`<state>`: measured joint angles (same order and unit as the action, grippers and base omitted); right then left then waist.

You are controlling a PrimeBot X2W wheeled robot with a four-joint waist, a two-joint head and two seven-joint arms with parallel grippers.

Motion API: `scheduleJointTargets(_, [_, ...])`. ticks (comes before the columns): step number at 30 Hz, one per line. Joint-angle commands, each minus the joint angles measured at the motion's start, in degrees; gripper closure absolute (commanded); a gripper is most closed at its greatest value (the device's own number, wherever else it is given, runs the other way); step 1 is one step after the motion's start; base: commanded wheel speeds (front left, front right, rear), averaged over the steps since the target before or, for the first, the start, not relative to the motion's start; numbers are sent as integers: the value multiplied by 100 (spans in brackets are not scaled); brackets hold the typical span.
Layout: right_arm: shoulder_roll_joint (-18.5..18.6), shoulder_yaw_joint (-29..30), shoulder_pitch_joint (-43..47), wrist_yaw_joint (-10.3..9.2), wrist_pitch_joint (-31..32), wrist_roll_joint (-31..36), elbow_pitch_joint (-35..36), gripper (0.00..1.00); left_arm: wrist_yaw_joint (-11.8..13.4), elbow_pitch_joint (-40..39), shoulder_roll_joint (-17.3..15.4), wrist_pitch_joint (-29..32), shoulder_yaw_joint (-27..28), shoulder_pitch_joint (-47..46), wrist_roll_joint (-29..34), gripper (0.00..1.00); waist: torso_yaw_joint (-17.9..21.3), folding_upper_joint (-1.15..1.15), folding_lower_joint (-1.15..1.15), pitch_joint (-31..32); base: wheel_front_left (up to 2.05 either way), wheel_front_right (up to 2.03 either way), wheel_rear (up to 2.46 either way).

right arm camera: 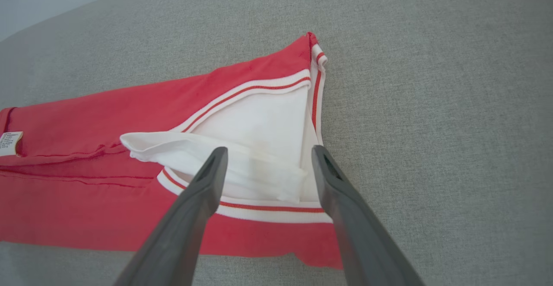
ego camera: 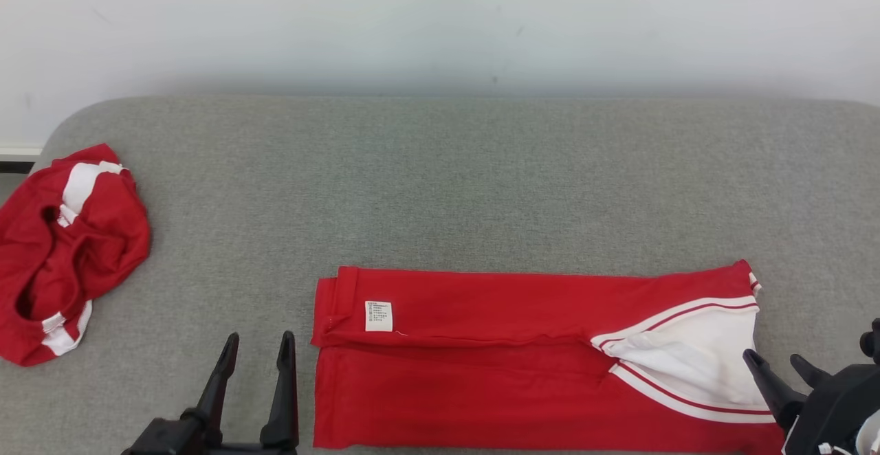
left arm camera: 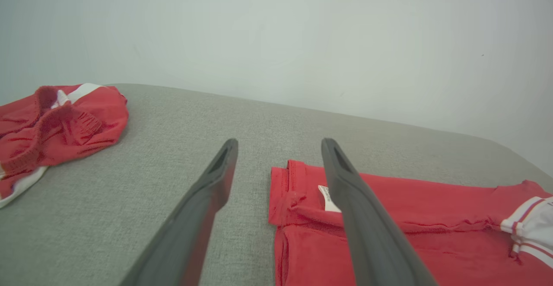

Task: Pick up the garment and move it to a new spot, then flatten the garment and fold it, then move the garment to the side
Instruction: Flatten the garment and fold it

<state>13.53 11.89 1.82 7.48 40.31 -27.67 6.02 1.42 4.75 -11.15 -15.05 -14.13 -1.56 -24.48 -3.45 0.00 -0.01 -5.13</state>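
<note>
Got the left gripper [ego camera: 258,337] right at the bottom edge, fingers spread wide, nothing in them, parked just left of the folded red garment [ego camera: 481,379]. Same deal with the right gripper [ego camera: 772,357] at the lower right: spread apart, pinching nothing, tips over the white-lined end with the striped trim. Can't tell if touching the cloth. Seeing that garment laid flat as a long strip near the front of the grey cushion [ego camera: 481,180], care label [ego camera: 378,316] up by its left end. Also spotting a crumpled red garment [ego camera: 69,249] way off at the cushion's left edge.
</note>
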Motion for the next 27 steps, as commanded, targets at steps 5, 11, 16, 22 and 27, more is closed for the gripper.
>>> scheduleJointTargets(5, [-186,159,-294,1,-121,116,-429,0,-373,-132,434,-15,700,434,533,0,-164,0,1,98,0,0,0])
scheduleJointTargets(11, [-237,448,-585,1,-183,338,-1049,0,-691,-160,700,-16,1093,660,894,0,-329,0,1,58,0,0,0])
scheduleJointTargets(16, [-289,644,-804,1,-223,484,-1434,0,-792,-133,796,-16,1229,689,995,0,-453,0,1,-21,0,0,0])
scheduleJointTargets(22, [-289,756,-965,1,-240,583,-1826,0,-842,-81,821,-16,1254,638,1053,0,-540,0,1,-122,0,0,0])
scheduleJointTargets(27, [-336,833,-1030,1,-313,701,-2115,0,-869,-34,827,-16,1218,581,1057,0,-605,0,1,-210,0,0,0])
